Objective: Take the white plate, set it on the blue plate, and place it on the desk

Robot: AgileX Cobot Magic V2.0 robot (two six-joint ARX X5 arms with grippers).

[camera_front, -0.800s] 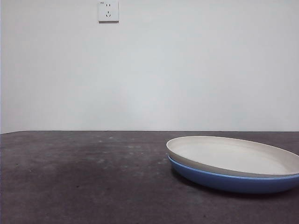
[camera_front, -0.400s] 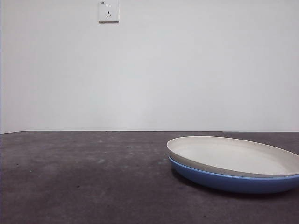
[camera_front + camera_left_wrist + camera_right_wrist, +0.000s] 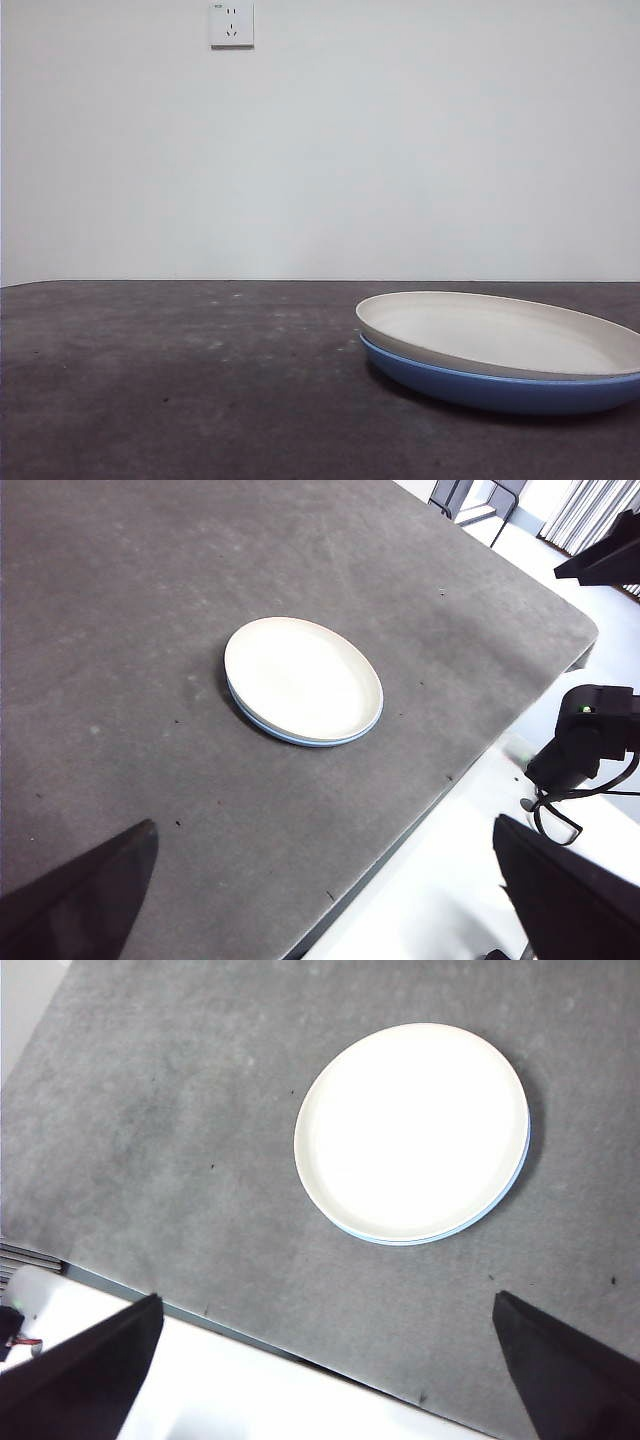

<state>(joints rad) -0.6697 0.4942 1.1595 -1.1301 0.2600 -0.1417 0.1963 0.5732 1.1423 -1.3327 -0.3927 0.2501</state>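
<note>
White matte round plate sits nested on the glossy blue round plate, on the speckled grey desk. Both grippers hang high, jaws spread, holding nothing. Best pinch its exposed rim, then lift level.

A: Where is the left claw?
B: High above the surface, jaws spread wide, gripping nothing

A: And the right claw?
B: Raised high too, jaws wide apart and empty. Neither arm shows in the front view
</note>
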